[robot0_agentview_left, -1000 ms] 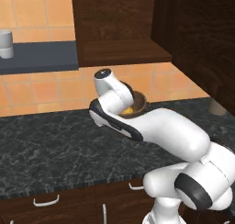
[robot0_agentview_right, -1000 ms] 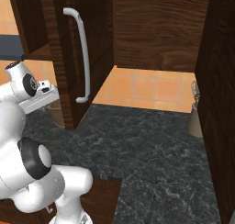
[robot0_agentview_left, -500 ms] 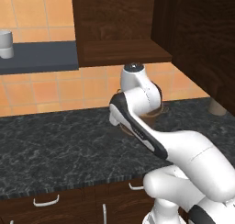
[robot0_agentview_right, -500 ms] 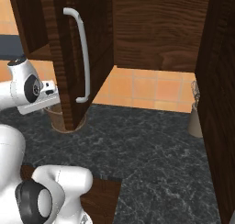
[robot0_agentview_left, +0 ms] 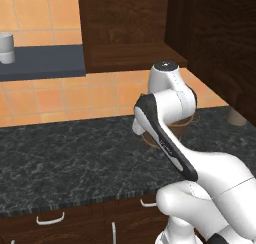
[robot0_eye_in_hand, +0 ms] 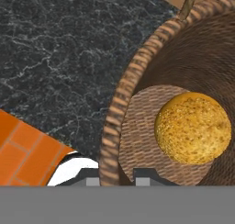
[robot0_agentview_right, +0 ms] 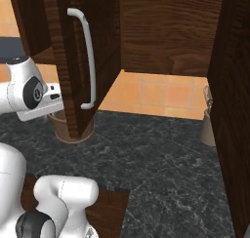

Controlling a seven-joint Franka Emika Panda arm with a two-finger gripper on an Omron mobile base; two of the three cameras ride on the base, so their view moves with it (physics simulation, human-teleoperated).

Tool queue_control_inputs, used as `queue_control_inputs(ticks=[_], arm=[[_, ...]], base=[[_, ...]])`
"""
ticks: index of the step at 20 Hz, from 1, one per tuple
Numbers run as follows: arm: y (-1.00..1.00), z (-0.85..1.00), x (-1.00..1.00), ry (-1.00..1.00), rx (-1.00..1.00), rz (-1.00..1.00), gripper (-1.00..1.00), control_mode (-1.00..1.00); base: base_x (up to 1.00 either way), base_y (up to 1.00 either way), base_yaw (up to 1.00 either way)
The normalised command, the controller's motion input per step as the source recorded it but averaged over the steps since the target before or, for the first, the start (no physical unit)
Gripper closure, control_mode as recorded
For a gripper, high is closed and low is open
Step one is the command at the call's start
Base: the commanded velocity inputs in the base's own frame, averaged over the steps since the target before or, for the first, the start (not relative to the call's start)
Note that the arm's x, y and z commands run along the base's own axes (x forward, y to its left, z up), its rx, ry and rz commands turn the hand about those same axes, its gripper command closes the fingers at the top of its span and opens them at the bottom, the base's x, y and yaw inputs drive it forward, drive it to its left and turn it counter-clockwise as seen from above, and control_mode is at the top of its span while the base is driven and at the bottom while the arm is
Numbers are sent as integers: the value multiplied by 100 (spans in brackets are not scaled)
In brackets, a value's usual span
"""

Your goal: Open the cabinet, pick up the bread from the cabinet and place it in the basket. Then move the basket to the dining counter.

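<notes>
Golden bread [robot0_eye_in_hand: 193, 127] in woven basket [robot0_eye_in_hand: 120, 113], cabinet [robot0_agentview_right: 68, 61] door open

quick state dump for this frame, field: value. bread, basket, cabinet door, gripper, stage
bread: lying on the floor of the basket, nothing gripping it
basket: upright on the black marbled counter, below the wall cabinet
cabinet: door swung open
gripper: open, its tips straddle the basket rim
stage: bread placed; basket not yet moved to the dining counter
</notes>
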Motion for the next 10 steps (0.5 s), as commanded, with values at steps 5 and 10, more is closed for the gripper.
queue_control_inputs(ticks=[5, 10], arm=[[-1, 0, -53, 0, 0, -1, 100, -100], [0, 0, -11, 0, 0, -2, 100, -100]], base=[[0, 0, 0], [0, 0, 0]])
